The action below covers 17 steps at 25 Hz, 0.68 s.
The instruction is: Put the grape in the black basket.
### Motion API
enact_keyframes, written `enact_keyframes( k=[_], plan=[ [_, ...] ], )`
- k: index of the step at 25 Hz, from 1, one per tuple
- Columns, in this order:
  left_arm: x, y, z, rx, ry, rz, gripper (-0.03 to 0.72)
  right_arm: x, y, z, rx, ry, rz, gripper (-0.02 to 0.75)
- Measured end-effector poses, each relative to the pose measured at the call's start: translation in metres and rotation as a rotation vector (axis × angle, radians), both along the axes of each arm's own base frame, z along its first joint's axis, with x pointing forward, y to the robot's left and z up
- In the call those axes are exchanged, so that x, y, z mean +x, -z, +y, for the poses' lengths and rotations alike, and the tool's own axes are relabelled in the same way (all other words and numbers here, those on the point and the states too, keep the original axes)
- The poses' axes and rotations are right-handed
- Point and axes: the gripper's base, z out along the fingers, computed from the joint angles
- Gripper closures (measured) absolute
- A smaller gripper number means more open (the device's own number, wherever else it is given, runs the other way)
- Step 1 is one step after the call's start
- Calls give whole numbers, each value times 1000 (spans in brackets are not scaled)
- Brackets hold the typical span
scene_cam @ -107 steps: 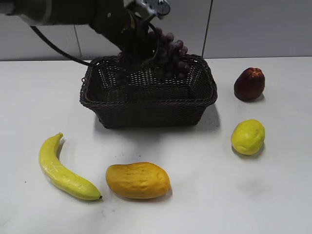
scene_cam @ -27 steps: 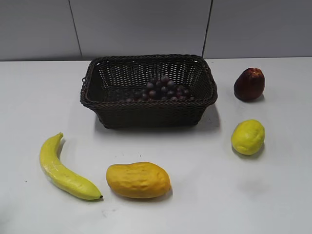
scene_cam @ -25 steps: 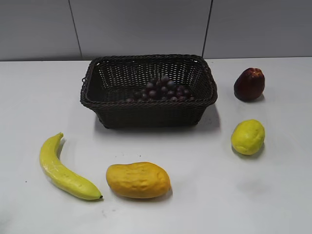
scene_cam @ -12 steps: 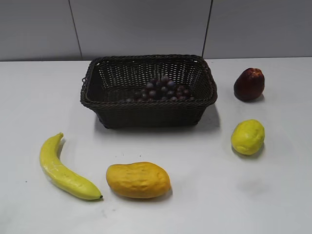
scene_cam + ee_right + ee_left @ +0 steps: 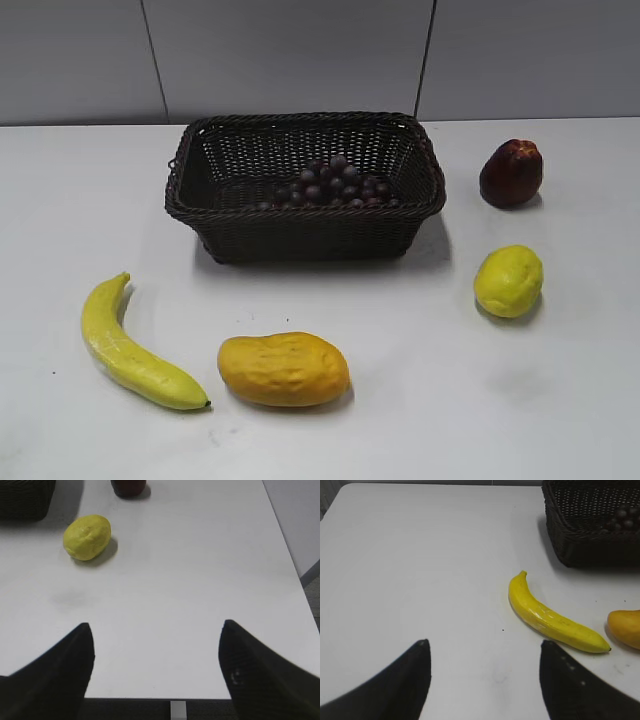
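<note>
This looks like a robot test bench in a lab, not a home. A bare white table (image 5: pixel 560 420) stands against plain grey wall panels (image 5: pixel 290 55). Around the black basket (image 5: pixel 305 225), single fruits lie spaced apart like props: banana (image 5: pixel 130 350), mango (image 5: pixel 283 369), lemon (image 5: pixel 508 281).

The bunch of small dark purple-red grapes (image 5: pixel 335 184) lies inside the rectangular dark woven wicker basket (image 5: pixel 305 226), toward its right half.
</note>
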Motion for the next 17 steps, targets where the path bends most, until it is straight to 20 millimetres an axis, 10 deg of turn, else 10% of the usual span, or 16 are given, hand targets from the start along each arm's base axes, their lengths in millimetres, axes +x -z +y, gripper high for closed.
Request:
enact_keyframes(
  k=[17],
  plan=[
    [-2,0,0,0,0,-13,167,0,0,0,0,0,0,150]
  ],
)
